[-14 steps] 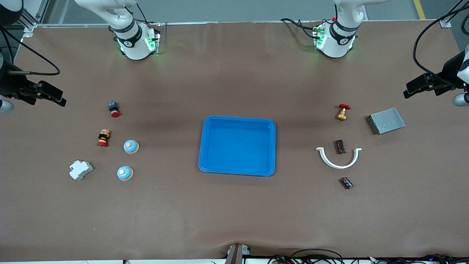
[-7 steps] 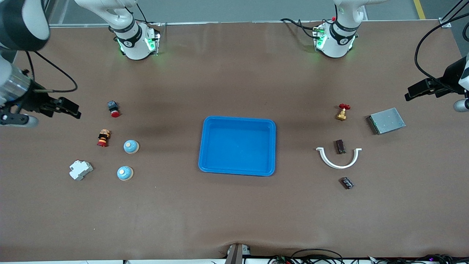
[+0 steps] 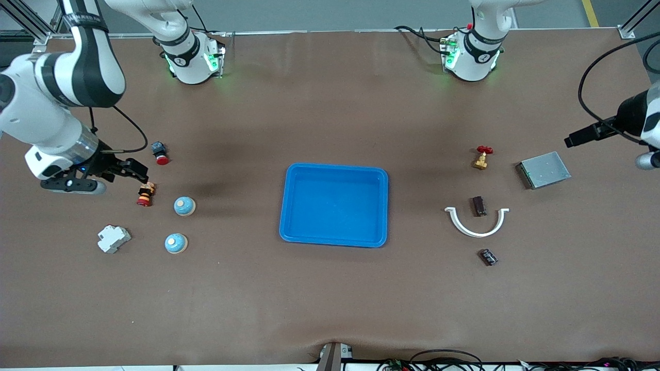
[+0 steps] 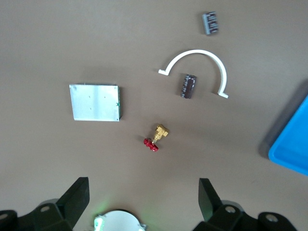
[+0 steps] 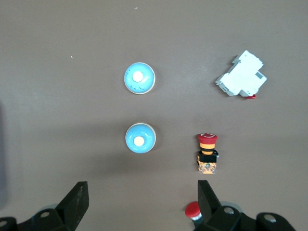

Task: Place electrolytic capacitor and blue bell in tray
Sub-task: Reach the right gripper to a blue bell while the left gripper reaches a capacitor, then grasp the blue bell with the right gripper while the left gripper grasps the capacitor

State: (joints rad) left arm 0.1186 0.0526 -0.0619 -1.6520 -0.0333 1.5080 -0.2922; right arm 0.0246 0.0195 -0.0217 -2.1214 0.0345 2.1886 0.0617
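The blue tray lies mid-table, and its corner shows in the left wrist view. Two blue bells sit toward the right arm's end; the right wrist view shows both bells. Two dark capacitors lie toward the left arm's end, and both capacitors show in the left wrist view. My right gripper hangs open over the table by the red buttons. My left gripper is open and empty above the table's end.
A white half ring curves round one capacitor. A red-handled brass valve and a grey metal box lie near it. A white breaker, a striped emergency button and a red push button surround the bells.
My right arm has swung in from the table's end to beside the striped emergency button. My left gripper has shifted slightly. Nothing on the table has moved.
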